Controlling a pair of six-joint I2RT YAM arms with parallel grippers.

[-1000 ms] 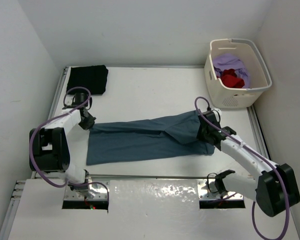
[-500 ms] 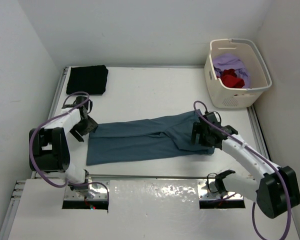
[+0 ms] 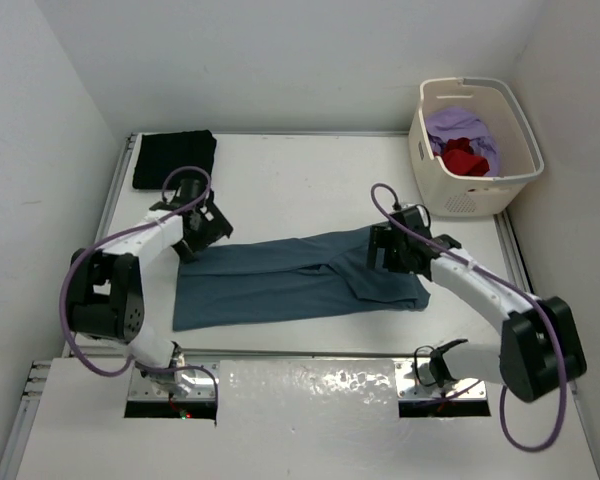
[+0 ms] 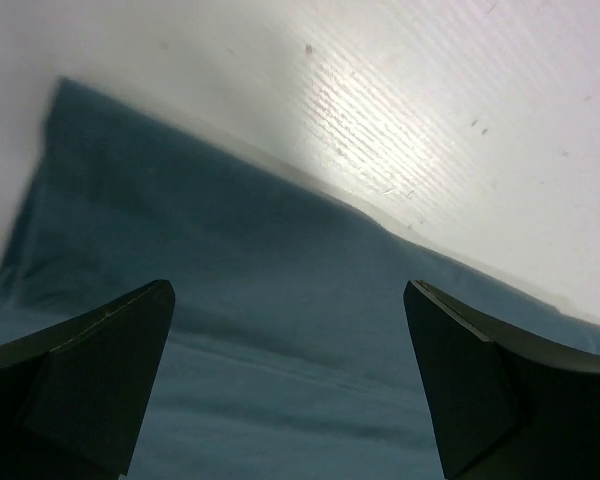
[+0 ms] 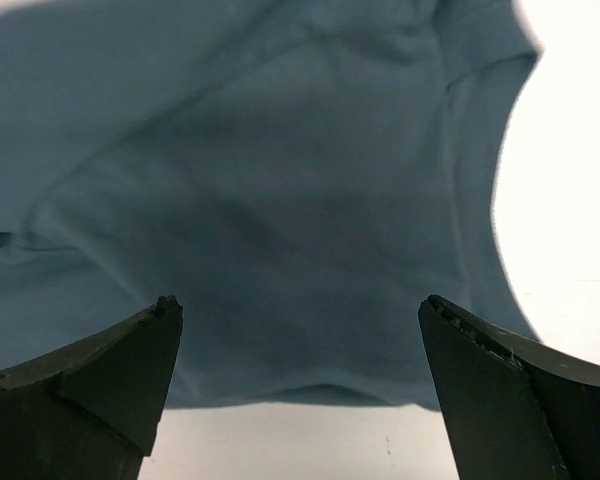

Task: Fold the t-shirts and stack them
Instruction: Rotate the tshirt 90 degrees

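Note:
A blue-grey t-shirt [image 3: 290,278] lies folded into a long band across the middle of the table. My left gripper [image 3: 202,226] hovers open over its far left corner, with cloth [image 4: 280,330] and bare table showing between the spread fingers. My right gripper [image 3: 392,250] hovers open over the shirt's right end, above the cloth [image 5: 280,200] and its near hem. Neither gripper holds anything. A folded black t-shirt [image 3: 175,158] lies at the far left corner of the table.
A cream laundry basket [image 3: 475,185] stands at the far right with lilac [image 3: 460,125] and red [image 3: 465,160] garments inside. White walls close in on the left, back and right of the table [image 3: 300,180].
Both grippers let go of the blue-grey shirt and opened wide. Each then drew inward over the cloth. The shirt's right end settled flat.

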